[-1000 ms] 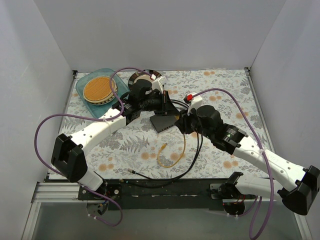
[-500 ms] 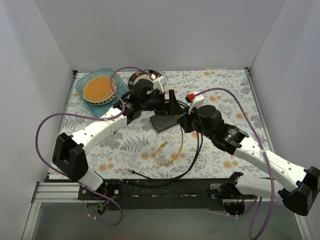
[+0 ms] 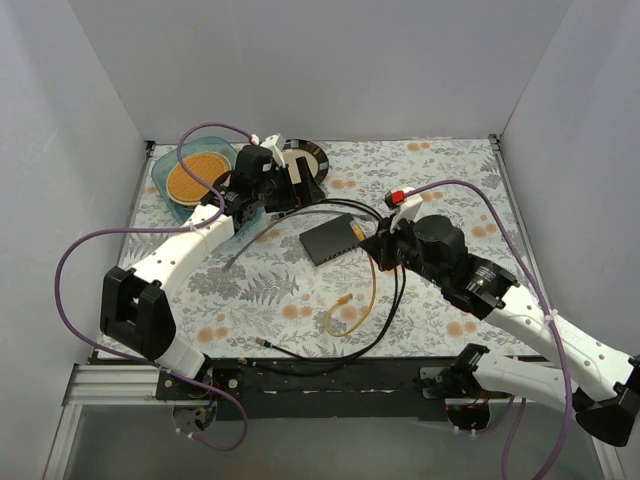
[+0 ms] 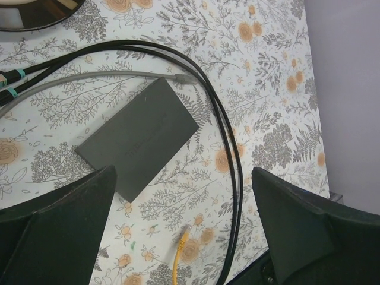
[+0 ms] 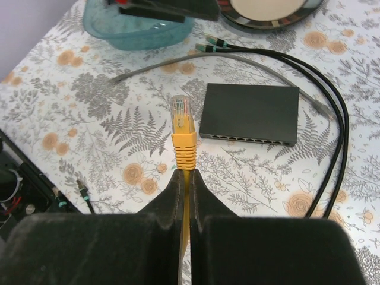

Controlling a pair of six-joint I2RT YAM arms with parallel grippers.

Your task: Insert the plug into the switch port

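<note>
Plug (image 5: pixel 180 113) on one yellow cable (image 3: pixel 372 285) pinched in closed right tool (image 5: pixel 184 175), above mid-worktop (image 5: pixel 119 130), facing one switch's (image 5: pixel 249 113) port row (image 5: pixel 246 139), left tool (image 4: pixel 184 172) spread wide, empty, two black cables (image 4: pixel 233 160), one grey cable (image 4: pixel 89 76)

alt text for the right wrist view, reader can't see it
The right end effector pinches a yellow cable just below its clear plug, held short of the dark switch on the floral tablecloth. The port row faces the camera; black cables curve past it.
</note>
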